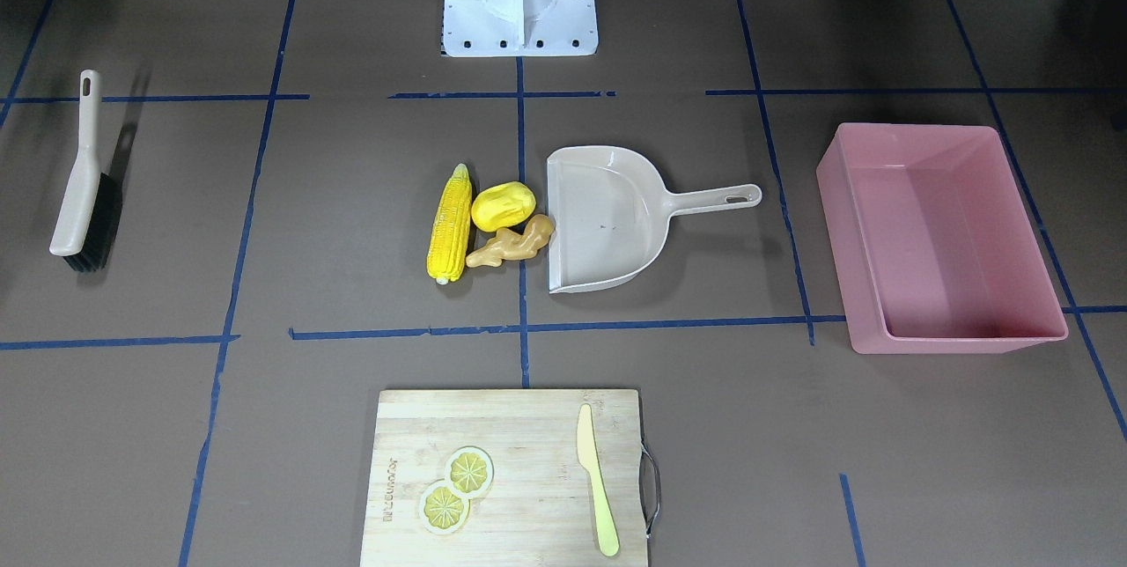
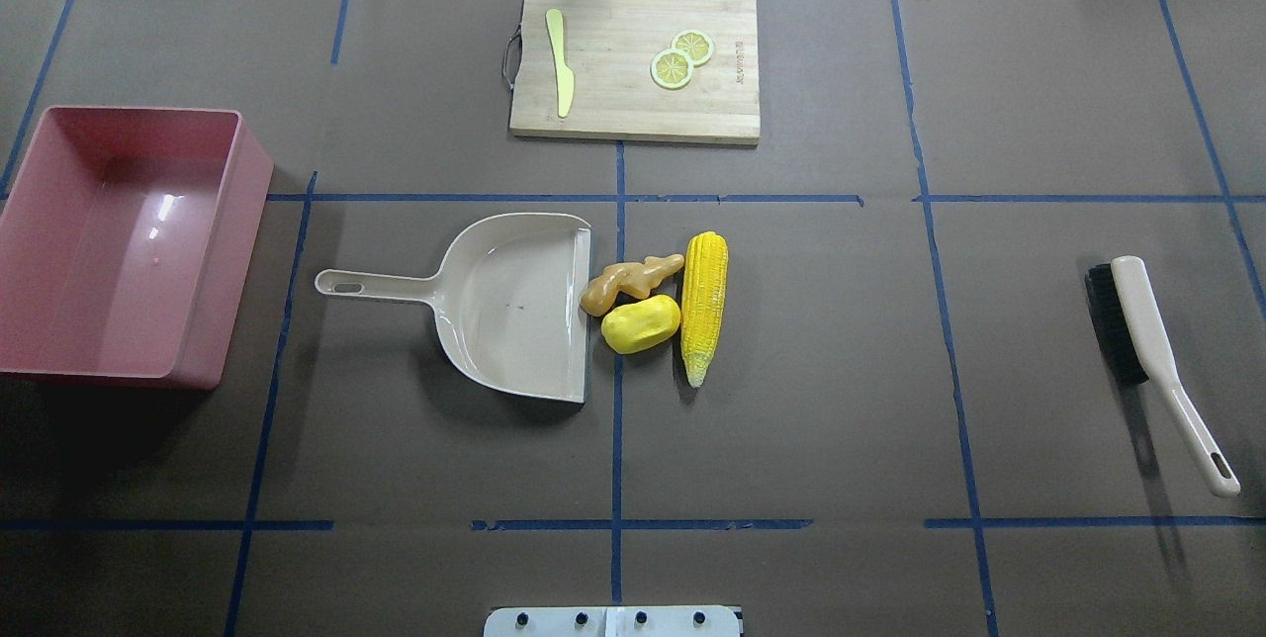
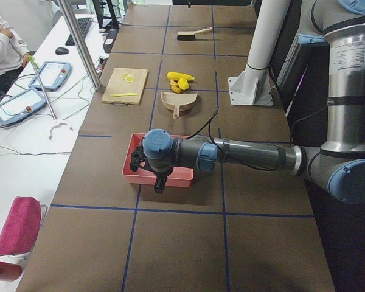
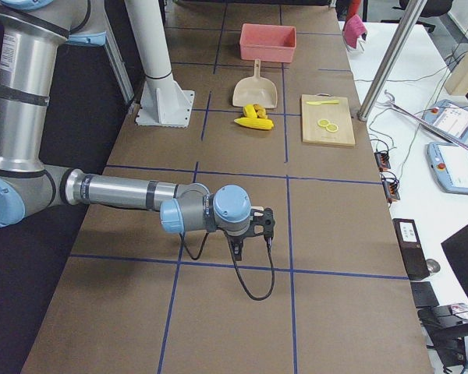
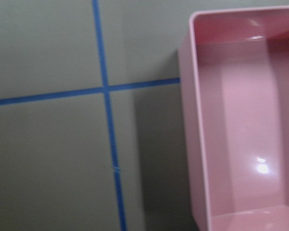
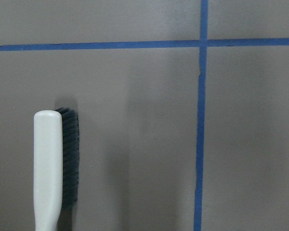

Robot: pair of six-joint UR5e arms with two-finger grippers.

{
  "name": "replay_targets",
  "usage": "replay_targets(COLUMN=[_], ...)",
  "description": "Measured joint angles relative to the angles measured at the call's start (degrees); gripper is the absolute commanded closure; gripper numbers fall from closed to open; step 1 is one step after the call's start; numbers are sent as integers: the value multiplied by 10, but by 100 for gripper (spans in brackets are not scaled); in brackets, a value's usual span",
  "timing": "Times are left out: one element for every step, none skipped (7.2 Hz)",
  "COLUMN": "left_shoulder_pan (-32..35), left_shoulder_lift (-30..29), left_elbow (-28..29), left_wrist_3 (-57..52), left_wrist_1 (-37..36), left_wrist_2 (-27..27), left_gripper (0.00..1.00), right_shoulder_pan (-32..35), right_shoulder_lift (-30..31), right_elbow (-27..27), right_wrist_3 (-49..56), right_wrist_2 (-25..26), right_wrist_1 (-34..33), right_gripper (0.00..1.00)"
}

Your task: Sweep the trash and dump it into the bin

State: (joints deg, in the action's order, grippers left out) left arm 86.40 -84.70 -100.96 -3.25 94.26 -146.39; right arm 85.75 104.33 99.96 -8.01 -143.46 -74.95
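The worktop (image 2: 791,370) stretches between my two arms, one hand hanging over each end. The bin (image 2: 229,261) lies directly below my left hand (image 3: 159,182). That hand hangs over the bin's near wall, and its wrist camera looks down into the bin's bare pink floor. The hand shows in the side view alone, so I cannot tell how wide its fingers stand.

The board (image 2: 613,103) sits well away from both hands, about midway between them at the operators' edge. The dustpan (image 2: 514,311) is well apart from the left hand, but nearer to it than to the right one, with its handle pointing back at the bin. The brush (image 2: 1147,330) lies beneath my right hand (image 4: 237,251). Its wrist camera sees the bristle end low in its frame. I cannot tell that hand's opening either.

The trash lies between the hands, far from both, bunched at the dustpan's open lip. The corn (image 2: 704,306) is on the right hand's side of the bunch. The potato (image 2: 641,323) is against it, and the ginger (image 2: 623,283) is just beside the lip. The knife (image 2: 560,63) and lemon slices (image 2: 673,69) rest on the board.
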Motion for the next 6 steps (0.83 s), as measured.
replay_targets(left_shoulder_pan=[-36, -83, -127, -169, -207, -246], left_shoulder_lift=[-6, -23, -42, -64, -92, -127], left_elbow=[-3, -11, -21, -27, -30, -31], left_wrist_3=[2, 2, 2, 3, 15, 45], left_wrist_1=[32, 51, 69, 94, 111, 118], left_wrist_2=[-5, -7, -8, -8, -7, -4], left_gripper=[0, 0, 0, 0, 1, 4], right_shoulder_pan=[-29, -64, -107, -157, -199, -234], right_shoulder_lift=[2, 3, 10, 22, 35, 57], right_elbow=[5, 20, 49, 82, 105, 115], right_wrist_3=[-30, -88, -159, -229, -289, -326], right_wrist_2=[0, 3, 21, 53, 81, 107], right_wrist_1=[18, 33, 52, 74, 102, 145], right_gripper=[1, 2, 6, 5, 5, 5])
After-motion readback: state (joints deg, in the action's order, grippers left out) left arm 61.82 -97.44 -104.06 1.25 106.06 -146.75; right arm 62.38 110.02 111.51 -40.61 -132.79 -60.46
